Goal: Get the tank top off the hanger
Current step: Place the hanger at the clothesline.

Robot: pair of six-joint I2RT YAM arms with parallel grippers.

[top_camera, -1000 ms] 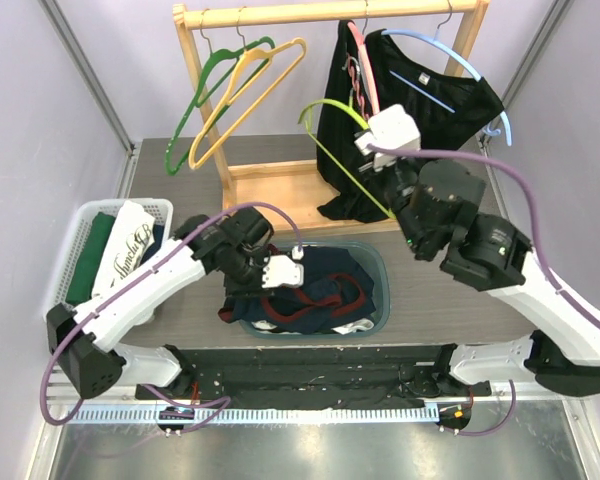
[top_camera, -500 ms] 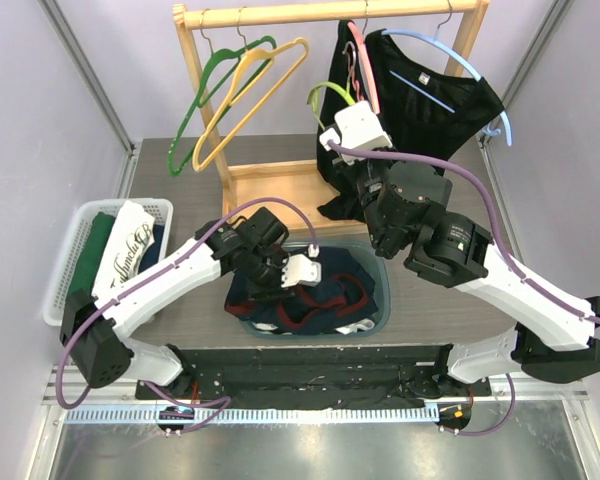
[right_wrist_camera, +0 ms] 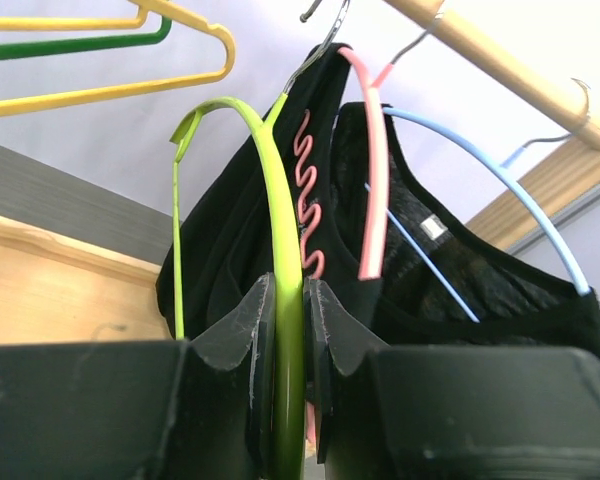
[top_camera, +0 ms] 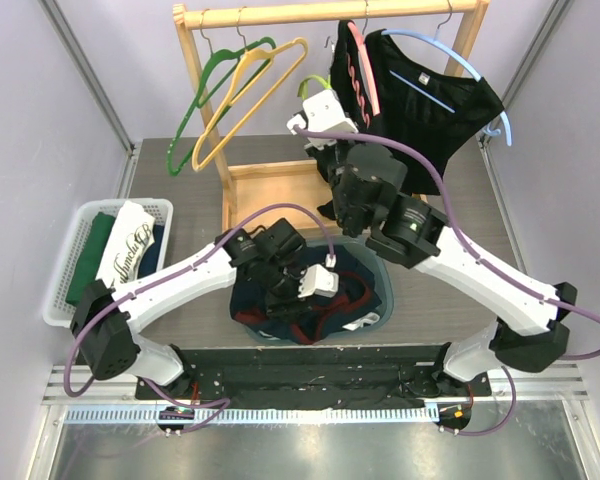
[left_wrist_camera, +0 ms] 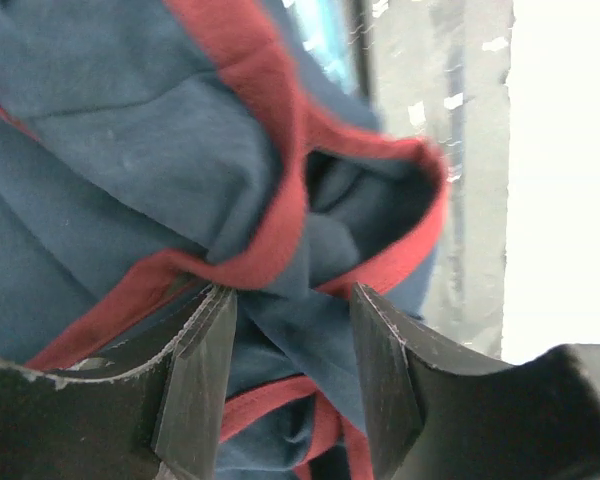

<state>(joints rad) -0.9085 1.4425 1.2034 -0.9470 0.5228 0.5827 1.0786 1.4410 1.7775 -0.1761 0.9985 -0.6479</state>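
At the near edge of the worktop [top_camera: 185, 195], the left gripper [left_wrist_camera: 292, 300] hangs low inside a teal tub [top_camera: 384, 285], its jaws standing apart over the tank top [left_wrist_camera: 130, 150], a navy one with red trim. The tank top lies crumpled in the tub, off any hanger, and a fold of its red hem touches the tip of one finger [left_wrist_camera: 205, 350]. To the left, at the worktop's edge, a white basket [top_camera: 62, 265] holds folded clothes in green, white and dark colours. Farther back, the right gripper [right_wrist_camera: 288, 290] is raised toward the wooden rack [top_camera: 330, 12], its jaws clamped narrowly on the bare bar of a lime-green hanger [right_wrist_camera: 275, 200], whose hook rises toward the rail. Just behind it, black garments [top_camera: 430, 110] hang from a pink hanger [top_camera: 365, 70] and a light-blue hanger [top_camera: 450, 55]. On the rail's left side, a green hanger [top_camera: 205, 95] and a yellow hanger [top_camera: 255, 85] hang without clothes.
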